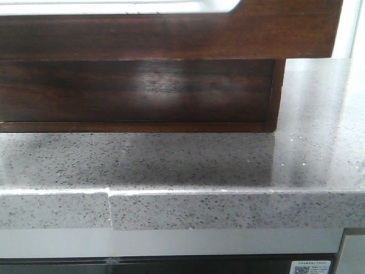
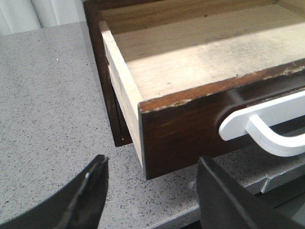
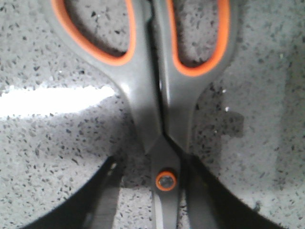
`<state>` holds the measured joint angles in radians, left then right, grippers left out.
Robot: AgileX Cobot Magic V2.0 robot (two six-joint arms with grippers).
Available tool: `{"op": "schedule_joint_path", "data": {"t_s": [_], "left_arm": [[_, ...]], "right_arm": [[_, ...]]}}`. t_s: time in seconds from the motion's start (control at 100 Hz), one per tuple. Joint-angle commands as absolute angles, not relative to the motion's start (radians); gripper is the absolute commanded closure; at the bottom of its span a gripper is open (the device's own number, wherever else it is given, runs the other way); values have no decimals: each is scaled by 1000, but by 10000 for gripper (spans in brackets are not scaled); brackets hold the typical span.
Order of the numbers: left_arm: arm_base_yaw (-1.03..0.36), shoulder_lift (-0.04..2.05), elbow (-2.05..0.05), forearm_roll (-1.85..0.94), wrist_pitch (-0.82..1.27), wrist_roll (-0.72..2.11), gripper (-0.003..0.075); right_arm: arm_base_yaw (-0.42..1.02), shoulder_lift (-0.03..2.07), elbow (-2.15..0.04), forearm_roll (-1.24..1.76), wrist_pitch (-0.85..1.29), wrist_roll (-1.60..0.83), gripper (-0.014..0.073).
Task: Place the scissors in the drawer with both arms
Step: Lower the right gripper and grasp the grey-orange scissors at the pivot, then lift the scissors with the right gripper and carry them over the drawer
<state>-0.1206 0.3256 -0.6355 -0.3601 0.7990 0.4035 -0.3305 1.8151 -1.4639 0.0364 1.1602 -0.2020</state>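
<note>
Lying between right fingers: scissors.

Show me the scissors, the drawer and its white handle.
Grey scissors with orange-lined loops (image 3: 159,119): right wrist view, handle neck.
Dark reddish-brown wooden drawer (image 2: 183,129): left wrist view, front panel.
White curved handle (image 2: 267,121): left wrist view, bar.

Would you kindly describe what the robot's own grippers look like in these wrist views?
Left gripper: two black, matte fingers with broad curved outer edges tapering to tips. Right gripper: similar black curved fingers. No cables or markings are visible on either.
</note>
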Motion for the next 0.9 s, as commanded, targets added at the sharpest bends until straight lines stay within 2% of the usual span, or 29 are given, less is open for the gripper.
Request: {"op": "schedule_joint_path", "data": {"t_s": [0.0, 0.32, 0.54, 0.89], "left_arm": [[-129, 338, -669, -381, 723, 394, 334], [-129, 338, -669, -381, 724, 394, 334], [-129, 338, -669, -381, 724, 394, 334], [-129, 338, -669, -381, 722, 394, 334]], "right_arm": [[-333, 1773, -1494, 23, 1164, -223, 426], [-333, 1773, -1494, 23, 1166, -237, 582], [-331, 1739, -1503, 29, 1159, -249, 585], [-229, 1503, -1652, 34, 1169, -265, 585]]}}
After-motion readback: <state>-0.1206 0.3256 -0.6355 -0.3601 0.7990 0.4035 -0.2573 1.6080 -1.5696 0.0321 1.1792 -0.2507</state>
